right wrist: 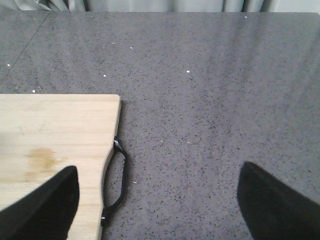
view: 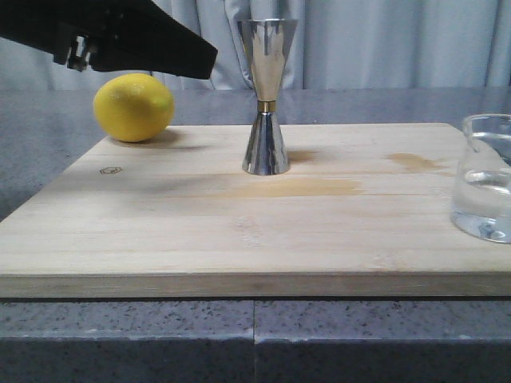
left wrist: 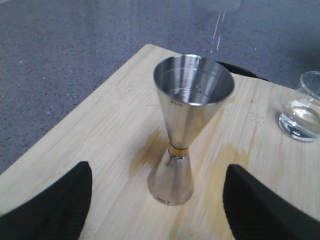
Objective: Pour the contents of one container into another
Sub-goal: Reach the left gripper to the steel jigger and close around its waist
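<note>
The steel jigger stands upright in the middle of the wooden board, a gold band at its waist. From the left wrist its cup appears empty. My left gripper is open, its black fingers wide apart and clear of the jigger. The left arm hangs above the board's far left. The clear glass beaker, also visible in the left wrist view, holds clear liquid at the board's right edge. My right gripper is open over grey counter, empty.
A yellow lemon rests on the board's far left corner. Damp patches darken the wood around the jigger. The board's black handle juts out at its end onto the speckled grey counter. Curtains hang behind.
</note>
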`<action>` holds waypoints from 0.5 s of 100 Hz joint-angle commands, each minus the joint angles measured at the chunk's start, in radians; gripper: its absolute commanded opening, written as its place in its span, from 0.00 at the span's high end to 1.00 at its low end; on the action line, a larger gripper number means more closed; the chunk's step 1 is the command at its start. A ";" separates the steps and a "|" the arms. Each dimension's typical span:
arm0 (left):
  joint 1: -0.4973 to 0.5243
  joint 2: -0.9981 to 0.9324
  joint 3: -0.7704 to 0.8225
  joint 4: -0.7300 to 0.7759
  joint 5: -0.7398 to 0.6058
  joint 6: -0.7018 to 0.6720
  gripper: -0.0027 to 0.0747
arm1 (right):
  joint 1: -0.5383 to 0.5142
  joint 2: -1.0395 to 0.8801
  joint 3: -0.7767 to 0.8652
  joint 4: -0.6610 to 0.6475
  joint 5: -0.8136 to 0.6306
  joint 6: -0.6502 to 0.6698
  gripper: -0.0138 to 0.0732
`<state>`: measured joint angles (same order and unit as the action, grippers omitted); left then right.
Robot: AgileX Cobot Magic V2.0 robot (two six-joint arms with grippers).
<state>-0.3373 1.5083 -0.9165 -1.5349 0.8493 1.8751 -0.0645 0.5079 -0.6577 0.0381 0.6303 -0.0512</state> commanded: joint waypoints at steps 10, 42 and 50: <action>-0.010 0.033 -0.038 -0.161 0.111 0.129 0.32 | 0.002 0.013 -0.035 0.001 -0.083 -0.008 0.17; -0.048 0.100 -0.038 -0.282 0.154 0.287 0.32 | 0.002 0.013 -0.035 0.002 -0.083 -0.008 0.17; -0.066 0.124 -0.038 -0.317 0.154 0.310 0.32 | 0.002 0.013 -0.035 0.002 -0.083 -0.008 0.17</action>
<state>-0.3797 1.6460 -0.9257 -1.7495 0.9414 2.1513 -0.0645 0.5079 -0.6577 0.0398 0.6294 -0.0512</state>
